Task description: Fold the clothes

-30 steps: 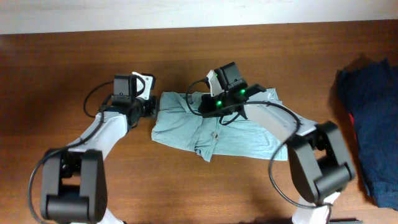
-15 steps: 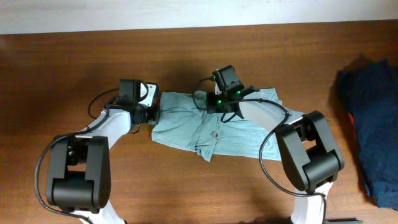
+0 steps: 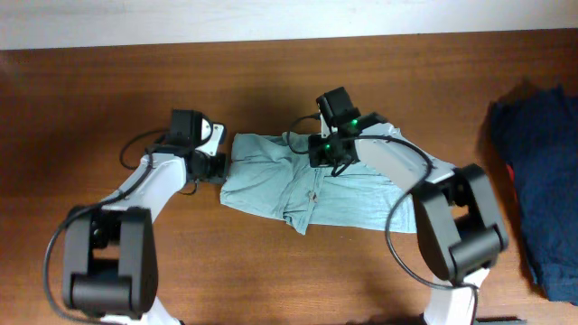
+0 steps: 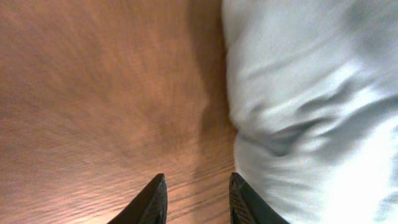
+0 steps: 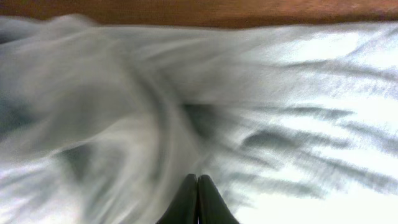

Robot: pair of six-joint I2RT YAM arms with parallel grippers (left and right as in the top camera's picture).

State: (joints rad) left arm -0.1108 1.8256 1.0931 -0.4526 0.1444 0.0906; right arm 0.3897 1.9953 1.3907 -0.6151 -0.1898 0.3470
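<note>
The shirt [image 3: 354, 204] is plain pale grey-blue, the table [image 3: 108, 90] warm brown woodgrain, the heap [image 3: 542, 135] dark navy with a red streak.

overhead, the right arm [image 3: 388, 161] hides part of the t-shirt [image 3: 352, 208] along its upper edge, and the frame's right side cuts off a dark navy garment [image 3: 542, 171]. both wrist views are blurred; the t-shirt runs past their edges, its folds indistinct.

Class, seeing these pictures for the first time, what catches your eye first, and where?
A crumpled pale grey-blue T-shirt lies centrally, with the right pincer shut over its upper middle and the left pincer open over the table at its left edge. A dark navy garment sits at the far right.
</note>
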